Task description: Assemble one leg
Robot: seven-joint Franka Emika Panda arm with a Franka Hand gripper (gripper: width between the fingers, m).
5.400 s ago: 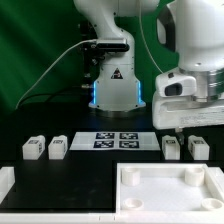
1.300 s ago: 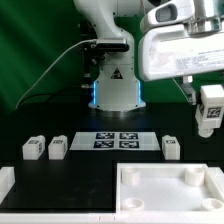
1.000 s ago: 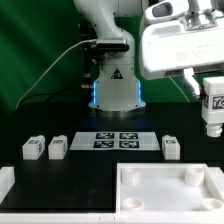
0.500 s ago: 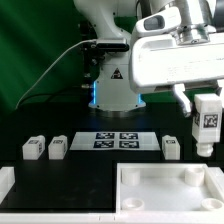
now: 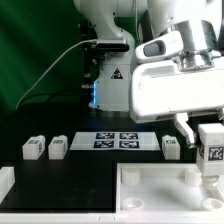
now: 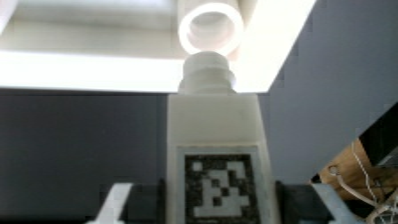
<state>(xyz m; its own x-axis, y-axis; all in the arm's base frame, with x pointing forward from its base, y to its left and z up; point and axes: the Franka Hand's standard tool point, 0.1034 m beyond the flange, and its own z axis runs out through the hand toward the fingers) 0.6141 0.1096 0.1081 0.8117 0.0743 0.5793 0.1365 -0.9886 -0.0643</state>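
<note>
— So, what do I have on screen, left to right?
— Two spare legs [image 5: 32, 148] far left, the marker board [image 5: 120, 140] mid-table, another spare [image 5: 170, 147], then my gripper [image 5: 210, 130] clamped on the leg [image 5: 212, 152], upright over the far right corner of the tray [image 5: 140, 186]
— And the wrist view?
— Its narrow tip points at a round socket [image 6: 210, 25]

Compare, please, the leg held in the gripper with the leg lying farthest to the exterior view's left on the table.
The held leg is clamped in the gripper, off the table; the far-left leg rests on the table. The held leg stands upright, while the far-left leg lies flat. The held leg hangs over the tray; the far-left leg sits away from it. Both are white blocks with black-and-white tags.
</note>
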